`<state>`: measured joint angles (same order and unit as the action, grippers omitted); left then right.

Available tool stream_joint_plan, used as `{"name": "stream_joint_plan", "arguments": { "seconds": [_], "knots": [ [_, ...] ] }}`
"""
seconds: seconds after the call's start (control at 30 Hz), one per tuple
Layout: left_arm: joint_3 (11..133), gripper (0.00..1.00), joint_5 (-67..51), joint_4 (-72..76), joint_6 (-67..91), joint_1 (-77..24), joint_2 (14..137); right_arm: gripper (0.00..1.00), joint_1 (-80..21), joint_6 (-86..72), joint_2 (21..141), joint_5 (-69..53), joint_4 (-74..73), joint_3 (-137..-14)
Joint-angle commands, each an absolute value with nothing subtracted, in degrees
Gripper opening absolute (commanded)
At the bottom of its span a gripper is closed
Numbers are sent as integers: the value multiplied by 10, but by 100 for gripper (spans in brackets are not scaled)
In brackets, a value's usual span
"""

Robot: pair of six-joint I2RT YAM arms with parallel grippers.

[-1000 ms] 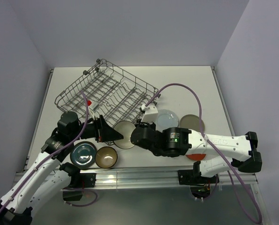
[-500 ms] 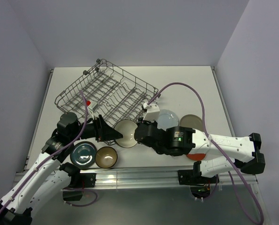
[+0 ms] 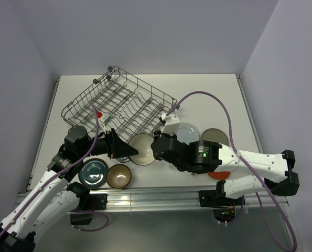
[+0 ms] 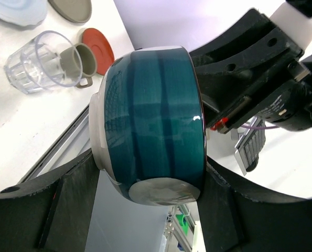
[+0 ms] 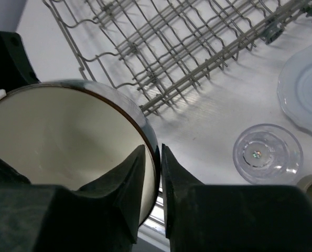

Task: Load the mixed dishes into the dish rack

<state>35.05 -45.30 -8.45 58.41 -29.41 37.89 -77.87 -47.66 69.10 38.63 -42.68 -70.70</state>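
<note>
— What are you seeing of the room?

— I'm looking down on a white counter (image 3: 213, 94) boxed in by pale lilac walls (image 3: 145, 31). The dish rack (image 3: 119, 105) is sitting askew at the far left. The pale blue plate (image 3: 190, 131) and the clear glass (image 5: 267, 152) are sitting off its right end.

— And the cream bowl?

— The cream bowl (image 3: 140, 148), teal outside, is hanging just in front of the rack. My left pincer (image 4: 150, 157) is clamping it between rim and base. My right pincer (image 5: 152, 152) is letting go of its rim, narrow, with one finger inside.

— Anything changing?

— Over the last second my right arm has been sliding rightward, and the bowl has been creeping toward the rack.
</note>
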Motion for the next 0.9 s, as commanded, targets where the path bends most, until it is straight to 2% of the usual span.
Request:
{"name": "stream_joint_plan", "arguments": {
  "seconds": [0.0, 0.03, 0.1, 0.2, 0.23, 0.3, 0.33, 0.47, 0.77, 0.83, 0.87],
  "knots": [
    [372, 0, -483, -26, 598, -302, 381, 27, -770, -468, 660, 383, -360, -707],
    [372, 0, -484, -28, 593, -302, 381, 35, -768, -466, 652, 379, -359, -701],
    [374, 0, -483, -33, 589, -302, 382, 41, -763, -461, 645, 372, -358, -696],
    [374, 0, -483, -31, 587, -302, 387, 55, -756, -454, 632, 361, -352, -688],
    [374, 0, -483, -30, 586, -301, 388, 72, -753, -451, 628, 359, -352, -686],
    [374, 0, -480, -31, 585, -302, 393, 88, -751, -448, 624, 358, -357, -686],
    [374, 0, -481, -29, 584, -301, 393, 99, -751, -449, 618, 357, -363, -686],
    [384, 0, -490, -19, 588, -300, 402, 100, -742, -427, 573, 318, -340, -658],
    [434, 0, -521, -17, 586, -260, 423, 100, -638, -395, 423, 100, -229, -548],
    [476, 0, -478, -98, 503, -258, 443, 100, -635, -403, 405, 112, -248, -547],
    [528, 0, -417, -197, 474, -258, 466, 100, -635, -405, 403, 129, -258, -548]
  ]
}}
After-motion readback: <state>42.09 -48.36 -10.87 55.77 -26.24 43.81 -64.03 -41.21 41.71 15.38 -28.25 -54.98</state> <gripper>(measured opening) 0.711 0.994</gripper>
